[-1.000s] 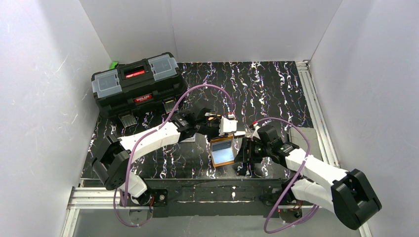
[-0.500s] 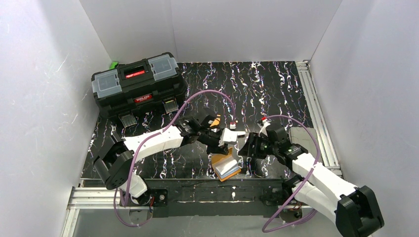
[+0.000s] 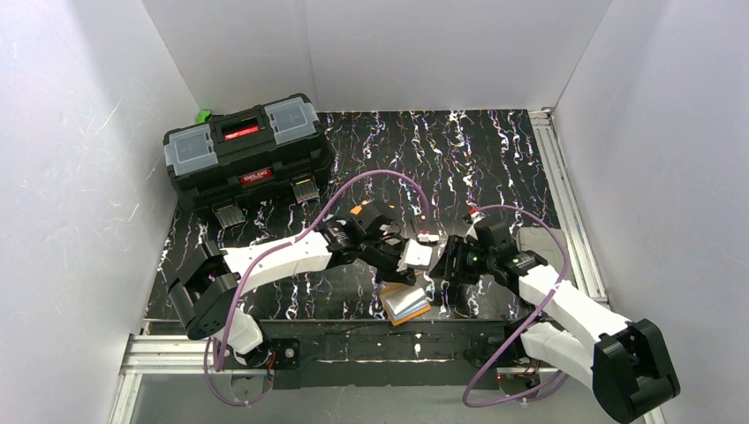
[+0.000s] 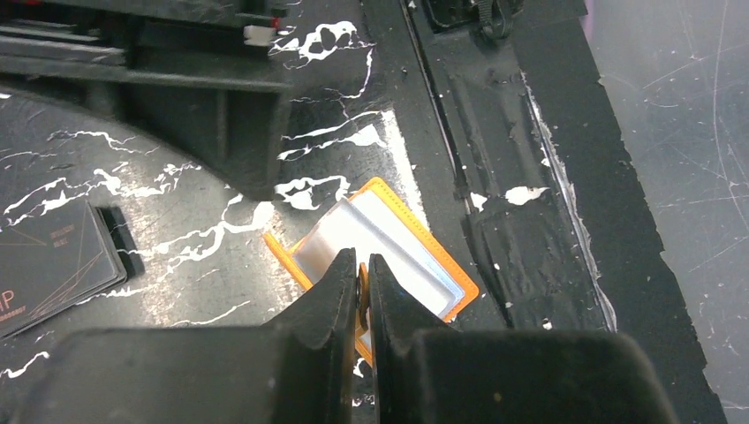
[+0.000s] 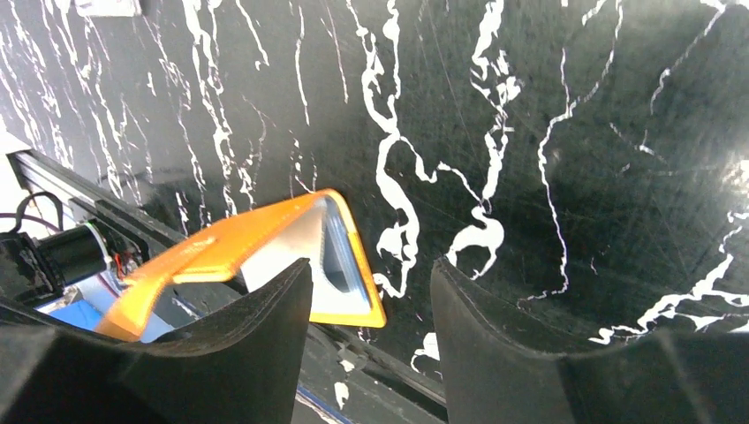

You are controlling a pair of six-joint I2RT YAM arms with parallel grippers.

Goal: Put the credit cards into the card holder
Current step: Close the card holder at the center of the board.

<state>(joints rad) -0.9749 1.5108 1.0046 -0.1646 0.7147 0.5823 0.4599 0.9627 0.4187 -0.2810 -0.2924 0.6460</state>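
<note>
Card holder (image 3: pixel 404 303) sits close to the near edge of the surface (image 3: pixel 495 159), about mid-width, open w/ clear sleeves up. L fingers (image 3: pixel 402 276) come down on its far-left side. R fingers (image 3: pixel 439 291) stand just beside its right side; contact can't be told from top view.

L wrist view: L fingers (image 4: pixel 347 274) are pressed together, only a sliver btwn the tips. A thin orange strip of the holder (image 4: pixel 389 243) is caught in that sliver, so they're clamped on the holder's edge. The rest of the holder spreads out beyond the tips.

R wrist view: R fingers (image 5: pixel 296 287) are roughly half apart, w/ bare surface in the gap and nothing gripped. Holder (image 5: pixel 256 243) lies over by one finger, partly hidden behind it, w/ one corner showing in the gap.

Holder isn't square w/ the near edge; it sits skewed, corners pointing diagonally. Long axis is hard to call, since the fingers cover part of it. In R wrist view one orange cover is tilted up off the sleeves, making a wedge.

Black card (image 4: pixel 53 261) lies flat on the surface, well apart from the holder. Black toolbox (image 3: pixel 247 150) is by the far-left corner.
</note>
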